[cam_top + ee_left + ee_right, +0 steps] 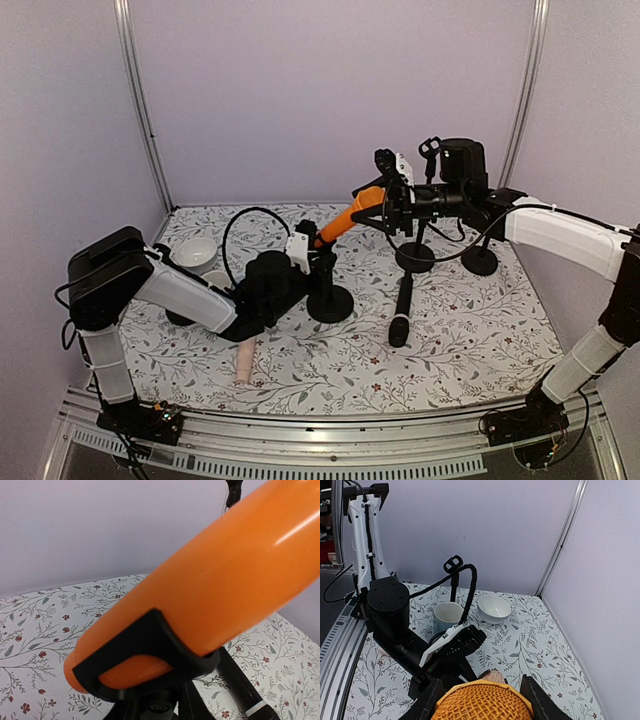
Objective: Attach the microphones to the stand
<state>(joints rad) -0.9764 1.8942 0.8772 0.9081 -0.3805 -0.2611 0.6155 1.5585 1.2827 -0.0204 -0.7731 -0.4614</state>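
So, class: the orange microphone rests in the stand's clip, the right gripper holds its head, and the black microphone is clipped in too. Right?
Not quite: the black microphone lies flat on the table, in no clip, as the top external view shows. The orange microphone does rest in the stand's clip, with the right gripper holding its head.

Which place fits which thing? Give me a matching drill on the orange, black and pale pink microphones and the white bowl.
Things:
1. orange microphone
2. black microphone
3. pale pink microphone
4. white bowl

Places:
A. lying by the near edge of the table
B. far left of the table
C. in a stand clip, head in the right gripper
D. lying flat on the near side of the middle stand

Pairs: 1-C, 2-D, 3-A, 4-B
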